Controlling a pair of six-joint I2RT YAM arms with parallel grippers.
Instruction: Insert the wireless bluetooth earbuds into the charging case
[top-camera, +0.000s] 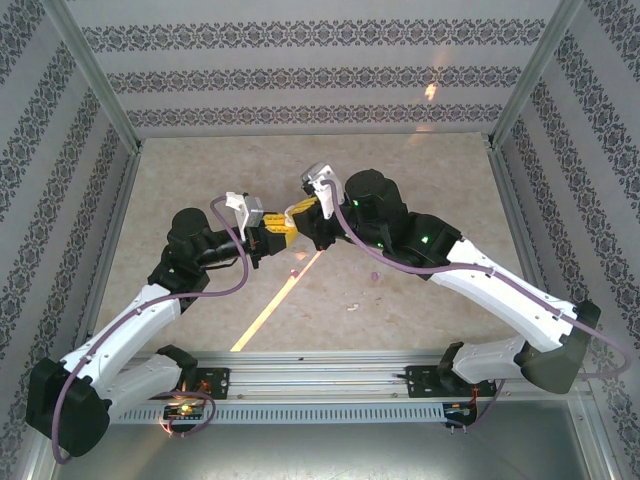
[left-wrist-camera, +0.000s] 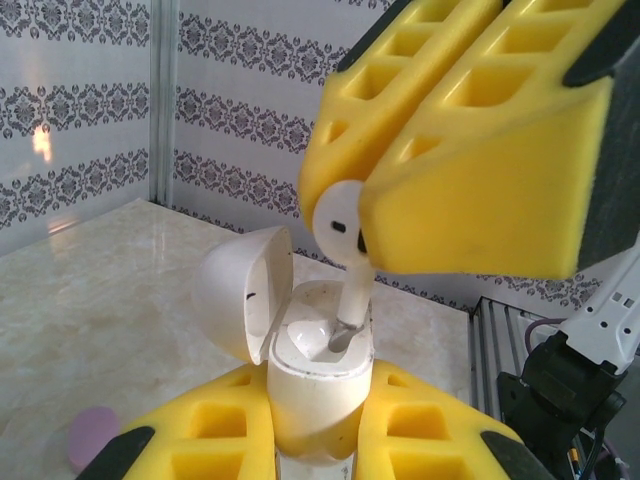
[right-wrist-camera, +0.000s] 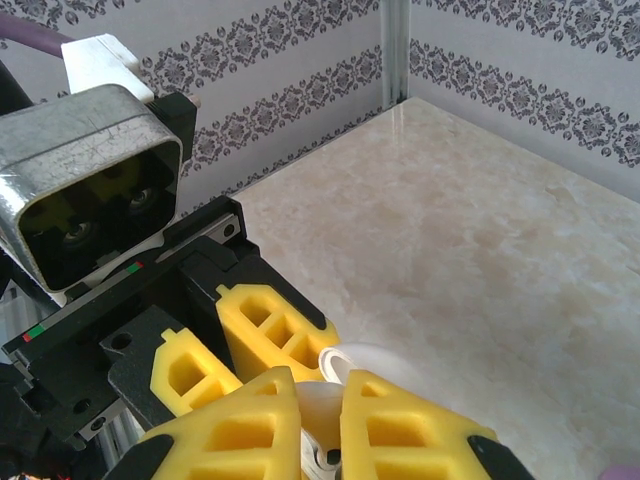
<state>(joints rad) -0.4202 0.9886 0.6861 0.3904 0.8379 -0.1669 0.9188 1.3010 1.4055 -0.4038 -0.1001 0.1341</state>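
The white charging case (left-wrist-camera: 312, 405) stands upright with its lid (left-wrist-camera: 235, 290) flipped open to the left. My left gripper (left-wrist-camera: 318, 380) is shut on the case body. From above, my right gripper (left-wrist-camera: 345, 225) is shut on a whitish earbud (left-wrist-camera: 352, 295). Its stem points down, and the tip is just inside the case's right socket. In the right wrist view the earbud (right-wrist-camera: 325, 415) sits between my right gripper's (right-wrist-camera: 320, 385) yellow fingers, with the lid (right-wrist-camera: 372, 358) beyond. From the top, the left gripper (top-camera: 268, 238) and right gripper (top-camera: 303, 213) meet above mid-table.
A purple rounded piece (left-wrist-camera: 92, 438) lies on the marble table to the left of the case. Small specks (top-camera: 293, 272) lie on the tabletop under the grippers. Patterned walls with metal posts (left-wrist-camera: 165, 100) close in the table, and a rail (top-camera: 320, 375) runs along the near edge.
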